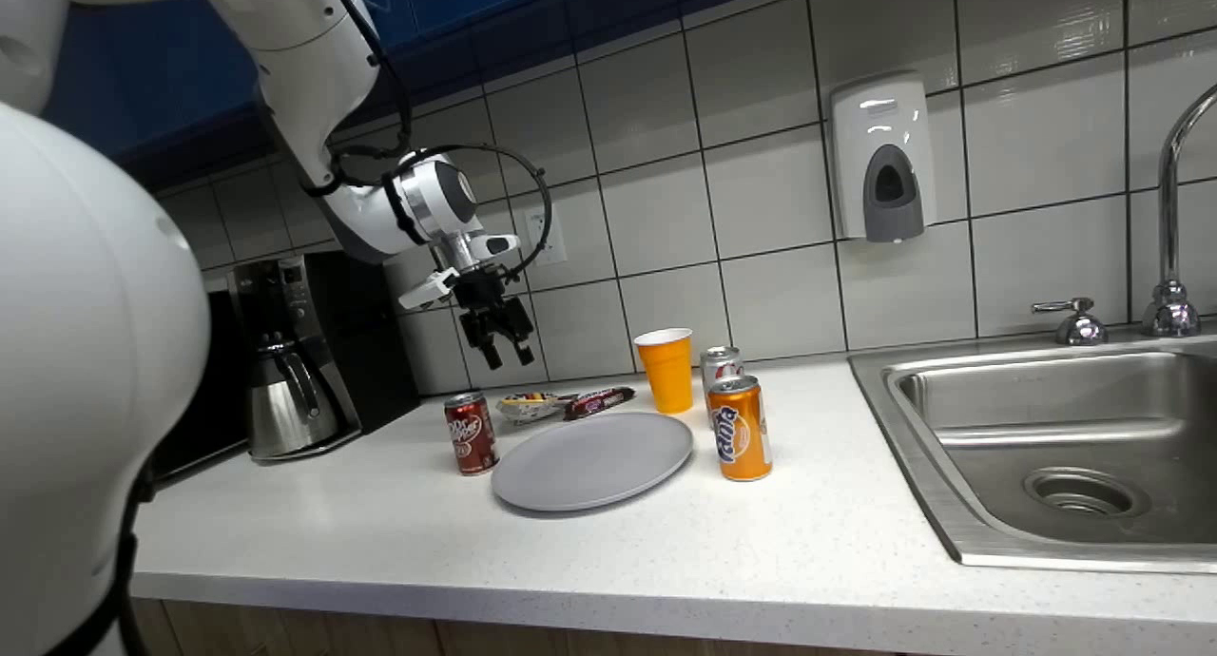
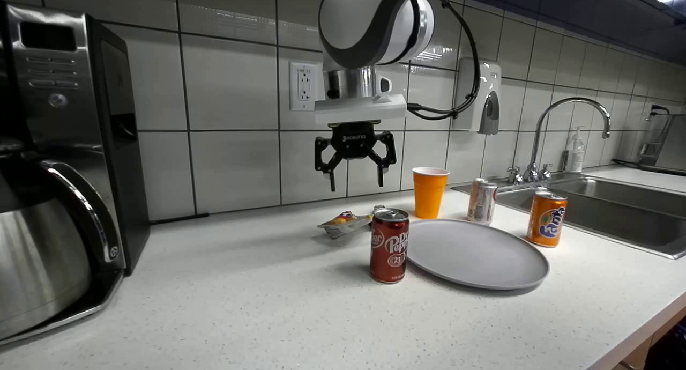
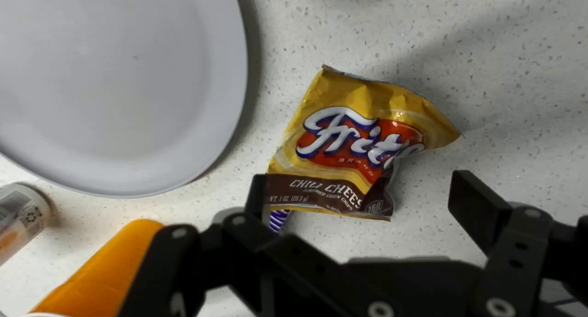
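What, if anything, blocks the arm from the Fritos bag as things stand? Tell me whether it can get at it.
Probably yes: the open fingers hang roughly above the Fritos bag with nothing visible between, though a wrapped bar lies right by its edge.

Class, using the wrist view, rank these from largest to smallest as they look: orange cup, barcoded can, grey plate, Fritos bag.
Grey plate, partly cut off
Fritos bag
Orange cup, partly cut off
Barcoded can, partly cut off
Visible parts only; cropping and nearness leave full sizes unsure.
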Available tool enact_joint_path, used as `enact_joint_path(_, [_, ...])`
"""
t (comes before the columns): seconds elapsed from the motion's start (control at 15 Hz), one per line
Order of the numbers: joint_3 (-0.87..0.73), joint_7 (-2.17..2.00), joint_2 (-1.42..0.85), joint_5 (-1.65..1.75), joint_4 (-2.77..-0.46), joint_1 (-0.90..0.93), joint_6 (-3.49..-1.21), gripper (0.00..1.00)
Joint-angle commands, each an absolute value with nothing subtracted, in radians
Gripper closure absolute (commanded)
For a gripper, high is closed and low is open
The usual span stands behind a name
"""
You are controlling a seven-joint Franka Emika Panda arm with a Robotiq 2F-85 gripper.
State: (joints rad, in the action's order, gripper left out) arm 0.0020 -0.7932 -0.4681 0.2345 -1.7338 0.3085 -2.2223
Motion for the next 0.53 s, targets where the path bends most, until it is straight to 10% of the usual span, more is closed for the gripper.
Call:
enact_joint_path(0.0, [0.005, -0.794, -0.472, 0.249, -1.725, 0.318, -2.209, 0.00])
enact_joint_path(0.47, [0.019, -0.802, -0.453, 0.243, -1.753, 0.346, -2.223, 0.00])
